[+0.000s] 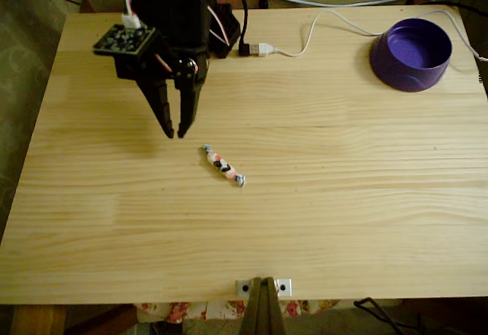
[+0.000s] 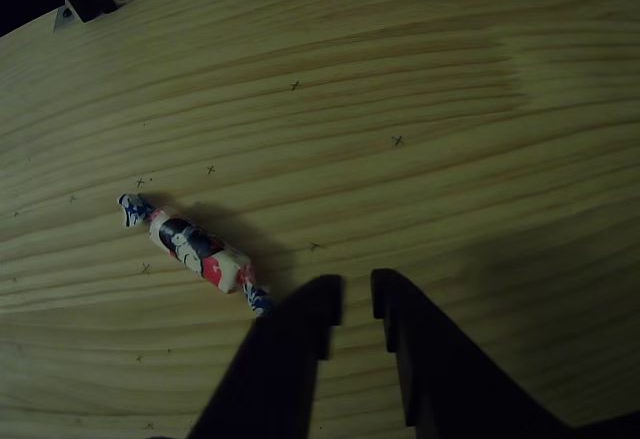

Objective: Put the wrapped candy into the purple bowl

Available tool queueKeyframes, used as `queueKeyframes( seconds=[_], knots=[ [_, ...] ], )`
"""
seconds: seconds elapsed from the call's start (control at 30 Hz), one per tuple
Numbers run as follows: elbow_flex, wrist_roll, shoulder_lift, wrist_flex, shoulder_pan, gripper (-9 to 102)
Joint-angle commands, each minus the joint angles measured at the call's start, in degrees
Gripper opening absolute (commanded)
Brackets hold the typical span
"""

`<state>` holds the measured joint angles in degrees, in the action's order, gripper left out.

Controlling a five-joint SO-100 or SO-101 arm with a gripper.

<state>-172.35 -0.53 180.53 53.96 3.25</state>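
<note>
Fixed view, candy look: the wrapped candy [image 1: 223, 165] is small and long, with a white wrapper, pink-red and dark marks, and a twisted bluish end on each side.
Fixed view, candy place: it lies flat on the wooden table [image 1: 343, 198], a little left of the middle of the frame, running slantwise from upper left to lower right.
Fixed view, candy and pincer: the gripper [image 1: 175, 132] is just above and to the left of the candy's upper end; I see a bare strip of wood between them, so they are apart.
Fixed view, pincer: the two black fingers point down in the frame; the tips stand close together with only a narrow gap, and nothing is between them.
Fixed view, bowl: the purple bowl [image 1: 411, 53] stands upright in the upper right of the frame, well apart from the candy, and its inside looks empty.
Fixed view, other: a white cable [image 1: 320, 26] with its plug lies on the table between the arm and the bowl.
Other view, candy look: the wrapped candy [image 2: 195, 249] shows a white wrapper with red and dark blue marks and blue-white twisted ends.
Other view, candy place: it lies in the lower left part of the frame, on the table [image 2: 450, 109].
Other view, candy and pincer: the candy's lower right end is just beside the left finger of the gripper [image 2: 357, 299]; I cannot tell if they touch.
Other view, pincer: the two dark fingers rise from the bottom edge, with a narrow gap between the tips, holding nothing.
</note>
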Motion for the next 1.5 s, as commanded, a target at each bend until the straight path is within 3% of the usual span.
queueKeyframes(
  seconds=[0.0, 0.13, 0.37, 0.5, 0.73, 0.97, 1.47],
  knots=[
    [0.97, 1.32, 0.35, -0.26, 1.41, 0],
    [0.97, -0.35, 0.35, -0.53, 0.53, 0],
    [1.49, -23.38, -5.27, -12.57, 4.48, 0],
    [10.99, -34.72, -16.52, -12.22, 3.78, 0],
    [29.09, -31.55, -39.11, -8.61, 1.05, 0],
    [45.0, -31.46, -55.55, 1.85, -3.16, 7],
    [43.33, -40.43, -59.68, 1.85, -14.41, 12]
  ],
)
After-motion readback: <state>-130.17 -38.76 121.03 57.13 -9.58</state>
